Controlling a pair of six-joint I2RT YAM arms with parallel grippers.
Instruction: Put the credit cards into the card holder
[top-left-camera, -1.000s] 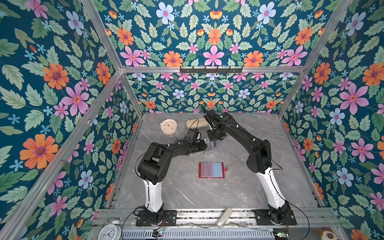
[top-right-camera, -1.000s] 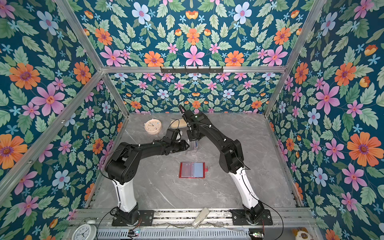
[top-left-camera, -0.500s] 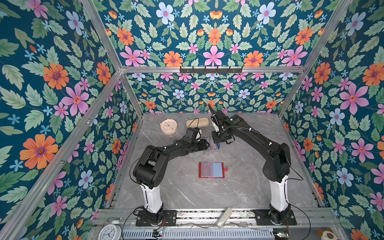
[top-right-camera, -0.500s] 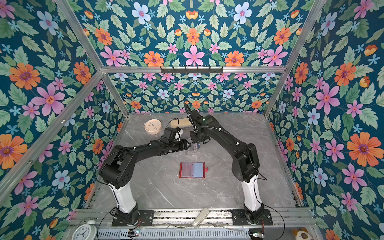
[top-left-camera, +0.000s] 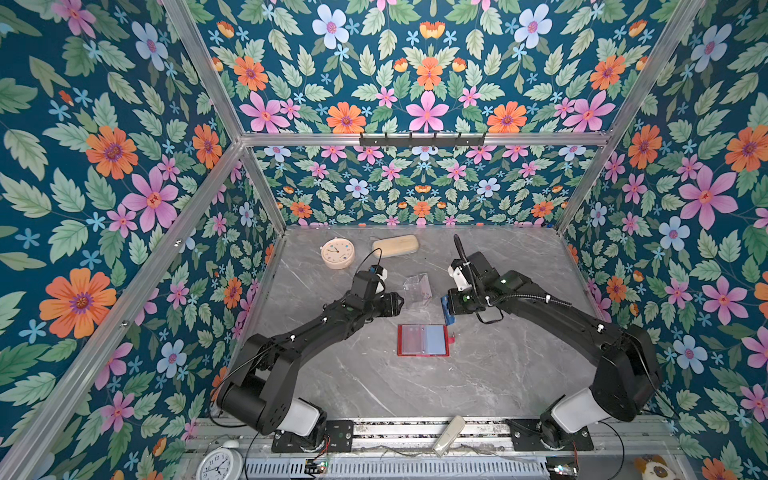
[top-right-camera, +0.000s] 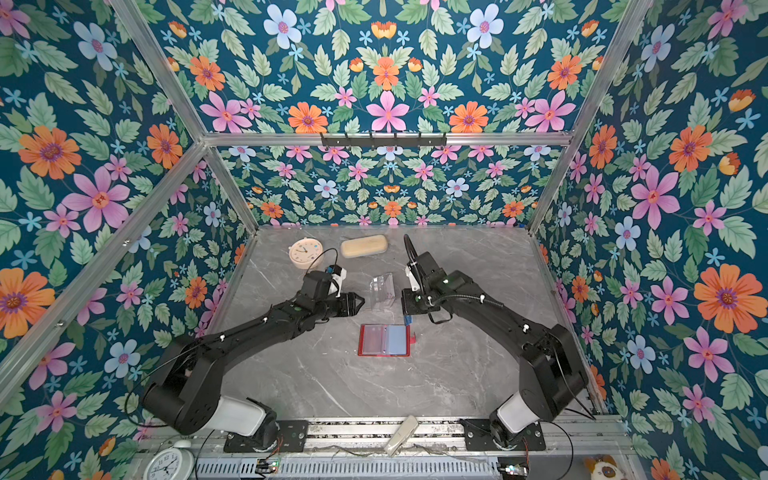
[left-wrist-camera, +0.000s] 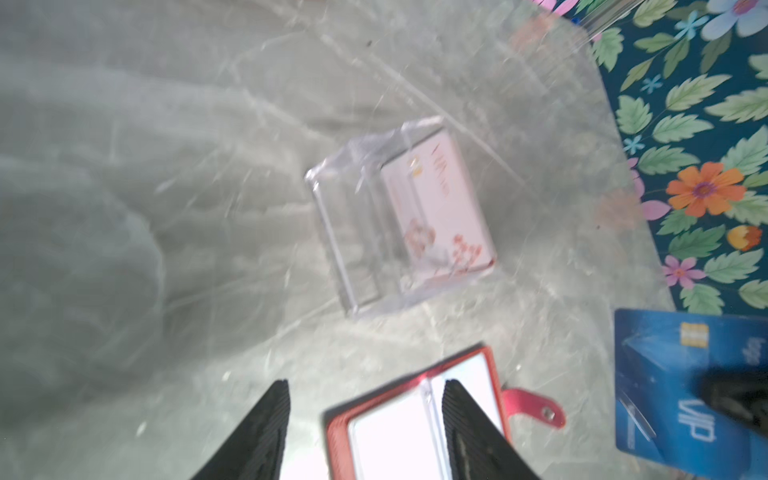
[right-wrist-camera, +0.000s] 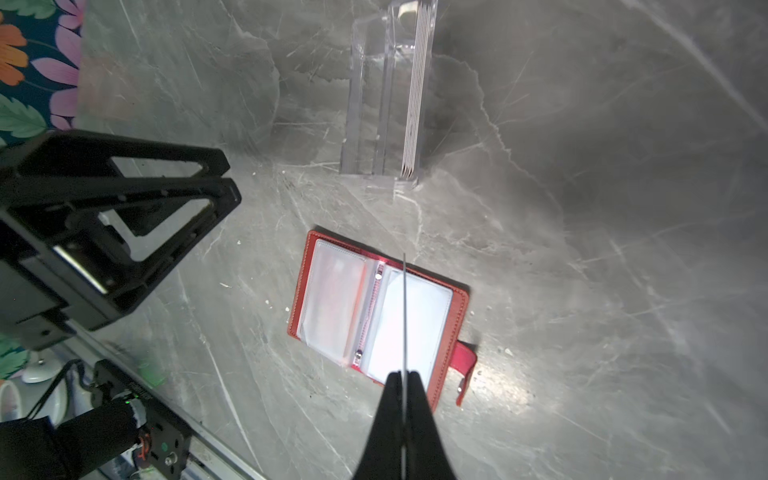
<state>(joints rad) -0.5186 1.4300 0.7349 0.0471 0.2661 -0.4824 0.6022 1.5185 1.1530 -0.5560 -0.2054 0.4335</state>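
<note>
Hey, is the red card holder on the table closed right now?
No, the card holder lies spread open in the right wrist view, with both clear pocket pages facing up.

Left tool (left-wrist-camera: 365, 386) parted, empty, right tool (right-wrist-camera: 404, 376) pinched on blue card (left-wrist-camera: 665, 374), both arms reaching inward

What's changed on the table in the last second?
The right claw, shut on the blue card, swung away from the clear box toward the red card holder. The left claw opened and drew back. Holder and box stayed put.
</note>
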